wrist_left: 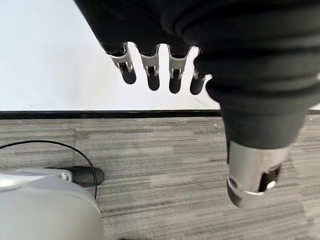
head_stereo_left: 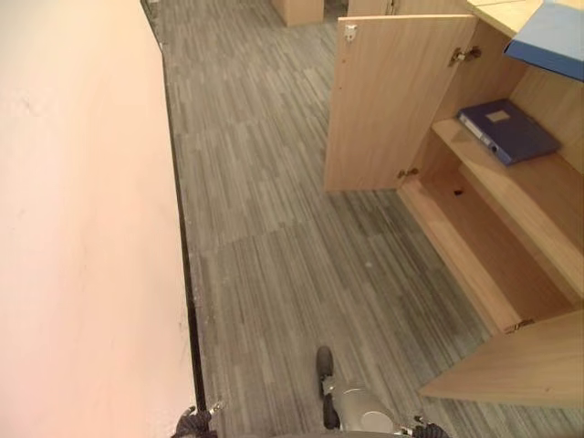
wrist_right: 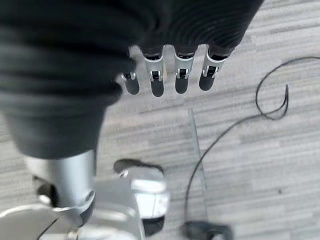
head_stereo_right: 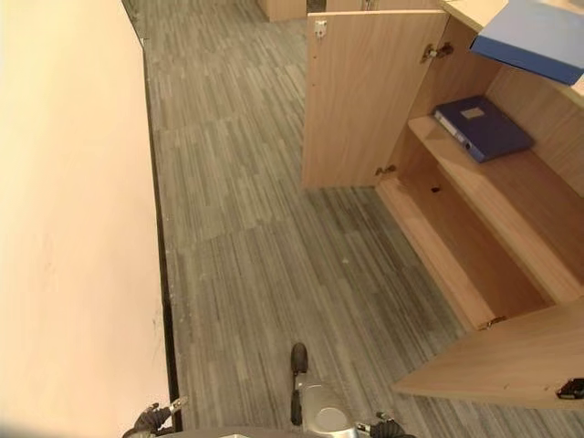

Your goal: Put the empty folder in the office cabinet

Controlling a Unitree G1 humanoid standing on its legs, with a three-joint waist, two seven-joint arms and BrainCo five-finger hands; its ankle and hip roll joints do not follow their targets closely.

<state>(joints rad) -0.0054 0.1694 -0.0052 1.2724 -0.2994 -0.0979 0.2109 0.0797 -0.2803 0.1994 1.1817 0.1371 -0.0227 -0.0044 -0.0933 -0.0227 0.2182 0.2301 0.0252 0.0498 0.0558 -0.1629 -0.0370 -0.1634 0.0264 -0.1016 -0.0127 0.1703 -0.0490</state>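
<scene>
Left eye view: the wooden cabinet (head_stereo_left: 511, 228) stands open on the right, its far door (head_stereo_left: 388, 100) swung out over the grey striped carpet (head_stereo_left: 274, 228); a dark blue folder (head_stereo_left: 507, 130) lies flat on the upper shelf (head_stereo_left: 529, 187), toward the far end, label side up; the lower shelf (head_stereo_left: 484, 242) sits beneath it; a lighter blue folder (head_stereo_left: 552, 38) lies on the cabinet top at the upper right corner, jutting past the edge; a pale wall (head_stereo_left: 82, 228) runs down the left with a black skirting strip (head_stereo_left: 187, 274) at its foot.

Right eye view: same scene, and the near door (head_stereo_right: 511, 360) angles out at the lower right; the dark blue folder rests on its shelf, touching nothing else.

Left wrist view: the left hand (wrist_left: 235, 95) hangs over the carpet beside the wall; fingers (wrist_left: 152, 75) straight and relaxed, thumb (wrist_left: 255, 175) hanging apart from them, nothing held.

Right wrist view: the right hand (wrist_right: 75, 95) hangs over the carpet too; its fingers (wrist_right: 182, 75) hang loose in a row, thumb (wrist_right: 65, 185) apart from them, and it carries nothing.
</scene>
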